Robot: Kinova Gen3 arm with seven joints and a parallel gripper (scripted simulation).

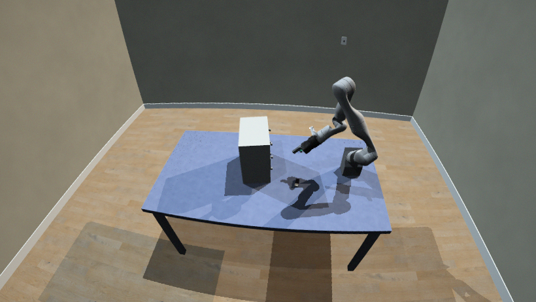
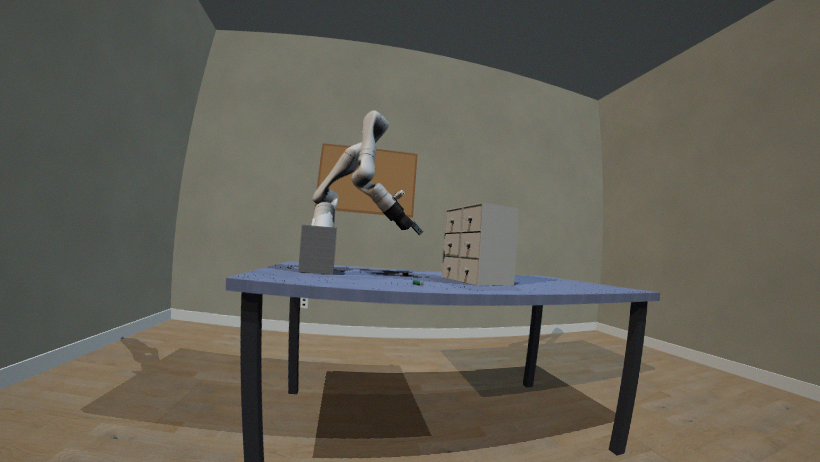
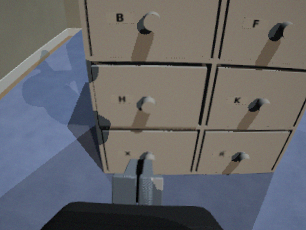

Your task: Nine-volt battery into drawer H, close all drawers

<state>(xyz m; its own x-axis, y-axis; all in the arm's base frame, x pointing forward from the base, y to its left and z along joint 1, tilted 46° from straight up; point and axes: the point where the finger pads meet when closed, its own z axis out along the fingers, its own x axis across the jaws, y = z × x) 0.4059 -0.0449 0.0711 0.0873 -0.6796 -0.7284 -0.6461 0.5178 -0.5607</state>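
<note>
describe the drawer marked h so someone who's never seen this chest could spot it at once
On the blue table stands a small pale chest whose front is two columns by three rows of drawers, all pushed in. In the wrist view, drawer H is the left one of the middle row, under B and beside K. Its stamped H beside the knob sets it apart.
</note>
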